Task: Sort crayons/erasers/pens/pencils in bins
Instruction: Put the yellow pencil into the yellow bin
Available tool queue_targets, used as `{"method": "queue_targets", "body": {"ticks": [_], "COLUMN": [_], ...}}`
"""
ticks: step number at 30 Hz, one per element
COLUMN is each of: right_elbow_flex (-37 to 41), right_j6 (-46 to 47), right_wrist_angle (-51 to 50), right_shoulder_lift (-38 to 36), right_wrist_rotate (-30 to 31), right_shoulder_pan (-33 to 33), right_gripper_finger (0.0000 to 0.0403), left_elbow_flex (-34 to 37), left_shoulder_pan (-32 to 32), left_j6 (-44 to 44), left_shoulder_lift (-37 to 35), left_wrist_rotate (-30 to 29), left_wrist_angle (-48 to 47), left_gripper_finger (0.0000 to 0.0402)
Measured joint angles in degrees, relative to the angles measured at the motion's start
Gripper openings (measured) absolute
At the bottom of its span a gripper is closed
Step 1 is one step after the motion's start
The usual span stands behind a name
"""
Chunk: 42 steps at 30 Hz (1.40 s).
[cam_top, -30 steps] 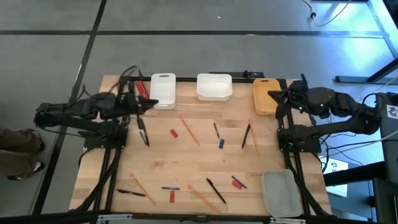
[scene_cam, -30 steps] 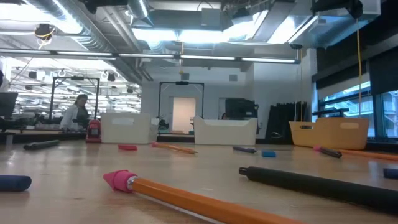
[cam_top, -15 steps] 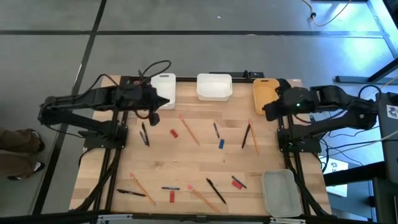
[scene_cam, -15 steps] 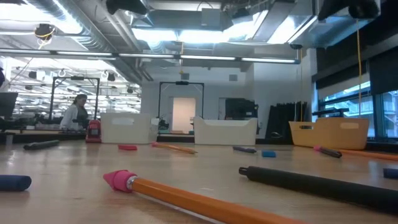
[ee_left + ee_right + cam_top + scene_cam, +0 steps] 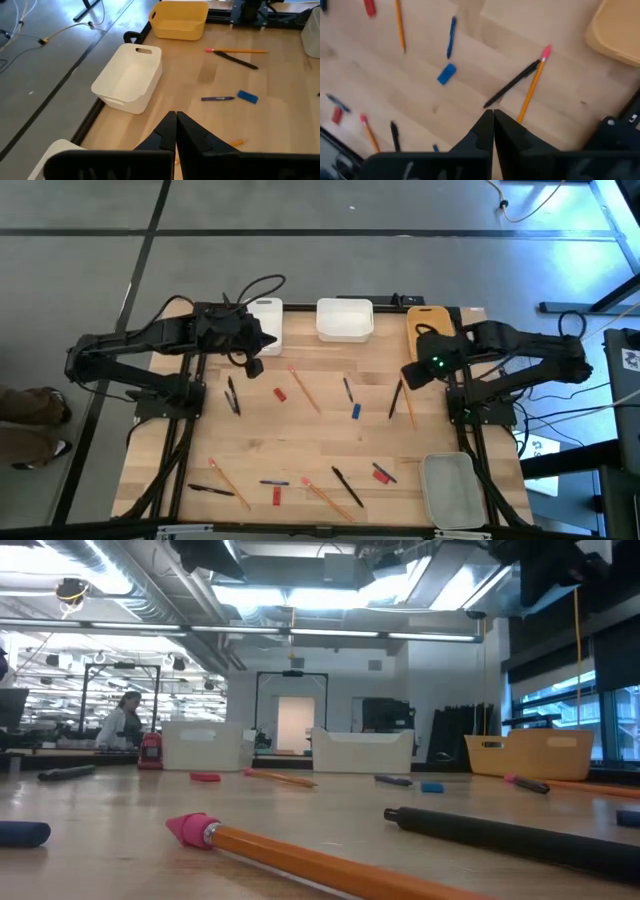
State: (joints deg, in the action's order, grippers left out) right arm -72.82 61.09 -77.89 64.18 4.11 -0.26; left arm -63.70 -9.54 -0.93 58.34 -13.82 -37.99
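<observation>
1. My left gripper (image 5: pixel 252 352) hangs over the back-left part of the table (image 5: pixel 320 445), just beside the narrow white bin (image 5: pixel 264 323). Its fingers (image 5: pixel 167 131) are pressed together and carry nothing.
2. Below it on the wood lie two black pens (image 5: pixel 231 395), close together.
3. At the front-left a pencil (image 5: pixel 228 483) lies slanted, with another black pen (image 5: pixel 211 491) beside it and a short blue pen (image 5: pixel 274 482) a little further right.
4. A small red eraser (image 5: pixel 280 394) and a long pencil (image 5: pixel 303 388) sit left of centre; a second red piece (image 5: pixel 276 497) lies near the front edge.
5. The wider white bin (image 5: pixel 345 319) stands at the back centre. In my left wrist view it shows as an open tub with nothing visible inside (image 5: pixel 129 77).
6. Mid-table are a blue-barrelled pen (image 5: pixel 347 389) and a blue eraser (image 5: pixel 356 411).
7. Toward the front lie a pencil with a pink end (image 5: pixel 325 497), a black pen (image 5: pixel 347 486) and a red eraser (image 5: pixel 382 474).
8. My right gripper (image 5: pixel 411 373) hovers above the right of the table, near a black pen (image 5: pixel 512 83) and a pencil (image 5: pixel 533 84) that meet at one end. Its fingers (image 5: pixel 490 126) are almost touching, holding nothing.
9. The yellow-orange bin (image 5: pixel 424 332) stands at the back-right.
10. The translucent grey bin (image 5: pixel 449 490) sits at the front-right corner.
</observation>
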Motion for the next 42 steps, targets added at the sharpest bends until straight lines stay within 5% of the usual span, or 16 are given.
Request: {"method": "queue_targets", "body": {"ticks": [15,26,42], "right_elbow_flex": [0.0,0.0,0.0], "right_j6": [-7.6,-4.8,-20.6], "right_wrist_angle": [0.2,0.3,0.7], "right_shoulder_lift": [8.8,9.9,22.5], "right_wrist_rotate": [0.6,-1.6,-5.5], "right_shoulder_pan": [-0.1,-7.4,-17.6], "right_gripper_finger": [0.0090,0.0135,0.0142], "left_elbow_flex": [0.0,0.0,0.0], "left_shoulder_pan": [0.1,0.1,0.3], "left_j6": [0.0,0.1,4.2], "left_shoulder_lift": [-0.1,-0.1,-0.1], "left_wrist_rotate": [0.0,0.0,6.1], "left_wrist_angle": [0.1,0.2,4.6], "left_gripper_finger": [0.0000,0.0000,0.0000]}}
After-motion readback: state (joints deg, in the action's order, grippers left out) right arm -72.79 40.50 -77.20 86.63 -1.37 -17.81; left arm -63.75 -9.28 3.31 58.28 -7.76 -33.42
